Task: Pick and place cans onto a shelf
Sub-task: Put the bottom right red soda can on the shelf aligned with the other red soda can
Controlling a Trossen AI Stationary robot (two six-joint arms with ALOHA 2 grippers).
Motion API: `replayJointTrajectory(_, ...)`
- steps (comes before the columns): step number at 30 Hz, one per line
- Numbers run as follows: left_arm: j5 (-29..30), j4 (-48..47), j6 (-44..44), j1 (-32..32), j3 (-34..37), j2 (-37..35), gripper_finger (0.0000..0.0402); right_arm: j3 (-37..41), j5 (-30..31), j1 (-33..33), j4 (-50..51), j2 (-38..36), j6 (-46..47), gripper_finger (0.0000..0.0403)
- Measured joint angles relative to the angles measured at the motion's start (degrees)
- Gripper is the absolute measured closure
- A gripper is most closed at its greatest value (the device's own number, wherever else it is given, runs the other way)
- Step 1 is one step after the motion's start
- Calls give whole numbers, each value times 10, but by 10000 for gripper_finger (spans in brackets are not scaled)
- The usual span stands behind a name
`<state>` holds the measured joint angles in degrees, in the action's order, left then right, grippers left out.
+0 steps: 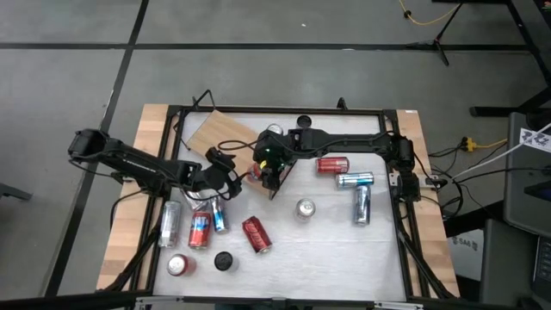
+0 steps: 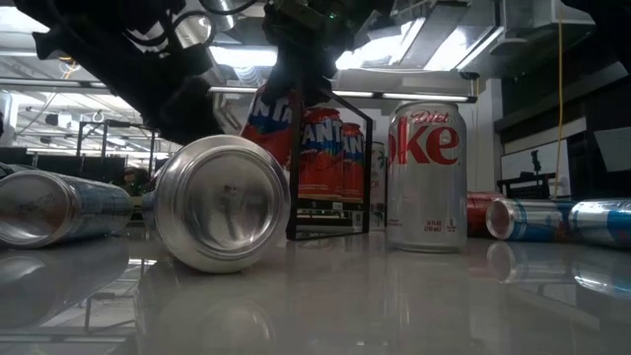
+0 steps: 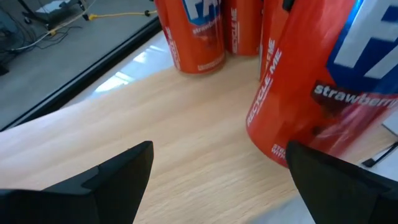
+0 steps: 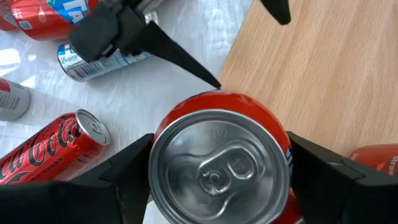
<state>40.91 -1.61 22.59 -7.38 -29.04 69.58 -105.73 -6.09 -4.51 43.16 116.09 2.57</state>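
Note:
My right gripper (image 1: 269, 172) (image 4: 217, 171) is shut on a red Fanta strawberry can (image 4: 217, 165) at the near right edge of the shelf (image 1: 215, 131). The shelf is a light-brown wooden board with a black frame. The can also shows tilted in the low view (image 2: 271, 118) and in the left wrist view (image 3: 323, 81). Other red Fanta cans (image 3: 193, 31) (image 2: 320, 153) stand upright on the board. My left gripper (image 1: 231, 179) (image 3: 217, 158) is open and empty just left of the held can, facing the board. My right gripper pinches the red can between its two fingers, on opposite sides of the can's wall just under the top rim (image 4: 283, 165). The fingers come from above and point down. The can is tilted (image 2: 271, 118); whether its base touches the board I cannot tell.
An upright Diet Coke can (image 1: 305, 208) (image 2: 426, 173) stands mid-table. Cans lie right of it (image 1: 332, 164) (image 1: 355, 180) (image 1: 362, 205) and near the front left (image 1: 256, 234) (image 1: 200, 228) (image 1: 170, 222). A red can (image 1: 178, 264) stands upright beside a black disc (image 1: 224, 260).

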Motion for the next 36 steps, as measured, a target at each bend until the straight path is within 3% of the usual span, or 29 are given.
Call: replayJointTrajectory(36,-45,31,0,0,1,14,35,1,-1,0,-3,0,-1,104)
